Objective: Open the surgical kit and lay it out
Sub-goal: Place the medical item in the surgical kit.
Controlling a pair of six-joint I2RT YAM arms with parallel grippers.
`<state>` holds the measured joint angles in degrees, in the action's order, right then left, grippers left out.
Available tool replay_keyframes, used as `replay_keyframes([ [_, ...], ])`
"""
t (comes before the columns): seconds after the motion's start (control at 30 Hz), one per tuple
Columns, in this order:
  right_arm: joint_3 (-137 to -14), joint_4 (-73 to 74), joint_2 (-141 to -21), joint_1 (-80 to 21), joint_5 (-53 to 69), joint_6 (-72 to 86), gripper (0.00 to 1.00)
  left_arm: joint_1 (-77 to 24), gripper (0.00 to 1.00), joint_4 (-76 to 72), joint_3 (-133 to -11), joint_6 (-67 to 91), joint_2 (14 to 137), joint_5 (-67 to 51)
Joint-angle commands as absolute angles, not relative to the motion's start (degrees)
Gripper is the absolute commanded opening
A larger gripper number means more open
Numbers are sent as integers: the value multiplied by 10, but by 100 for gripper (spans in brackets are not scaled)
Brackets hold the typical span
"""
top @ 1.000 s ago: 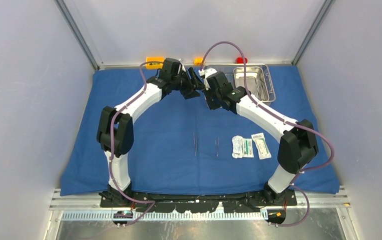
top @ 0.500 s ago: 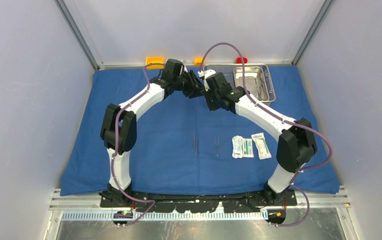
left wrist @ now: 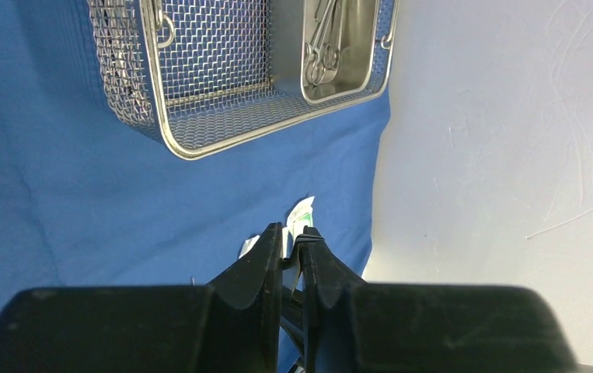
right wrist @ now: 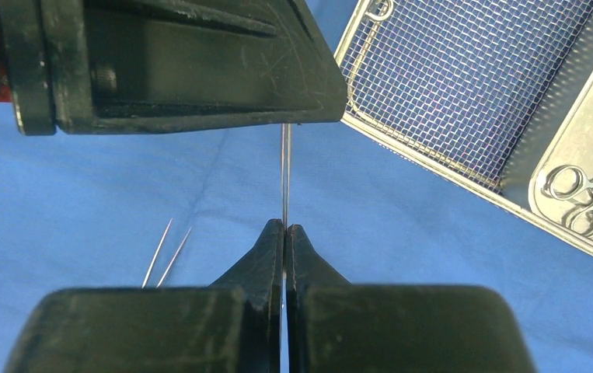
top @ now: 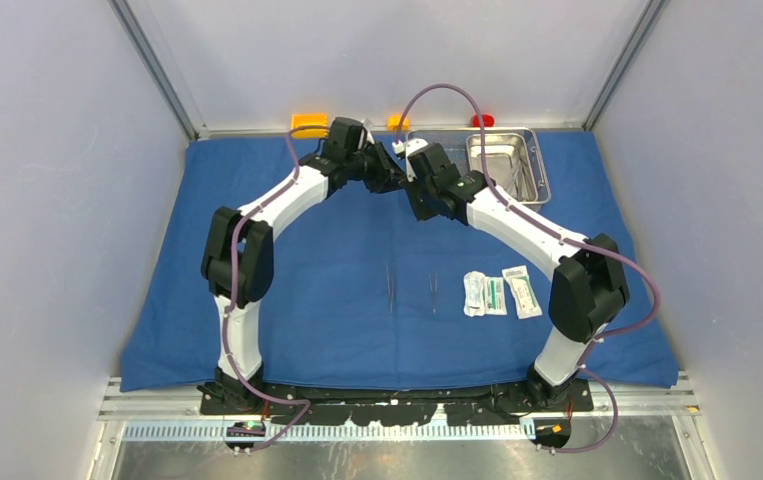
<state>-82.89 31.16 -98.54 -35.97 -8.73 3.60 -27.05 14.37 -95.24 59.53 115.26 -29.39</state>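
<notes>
- Instrument (right wrist: 285, 175): thin bare steel, seen edge-on, long axis straight out from right gripper (right wrist: 285, 227) toward left gripper (left wrist: 294, 237)
- Held above cloth (top: 337, 250), far side, just left of mesh tray (right wrist: 464, 70)
- Right fingers pinched tight on it
- Left fingers narrow, slim gap; grip on it cannot be told

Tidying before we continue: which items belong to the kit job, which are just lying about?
Job: large blue cloth wrap, steel mesh tray, smaller steel pan, thin steel instruments, white-green packets.
Lying about: small orange block, yellow block, red block.
</notes>
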Motion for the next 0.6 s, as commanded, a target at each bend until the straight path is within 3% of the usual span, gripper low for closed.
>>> replay_keyframes([
  [0.0,-853,302,-977,-364,-82,39,1,-273,8,119,-956,584,1143,-306],
  [0.2,-842,305,-959,-364,-51,28,13,-272,1,109,-950,520,1129,-308],
  [0.33,-820,301,-931,-359,-11,22,28,-268,0,70,-932,488,1113,-332],
  [0.43,-804,301,-908,-335,48,29,45,-263,0,23,-909,477,1101,-359],
  [0.57,-783,286,-885,-282,156,65,54,-262,0,-43,-874,471,1086,-401],
])
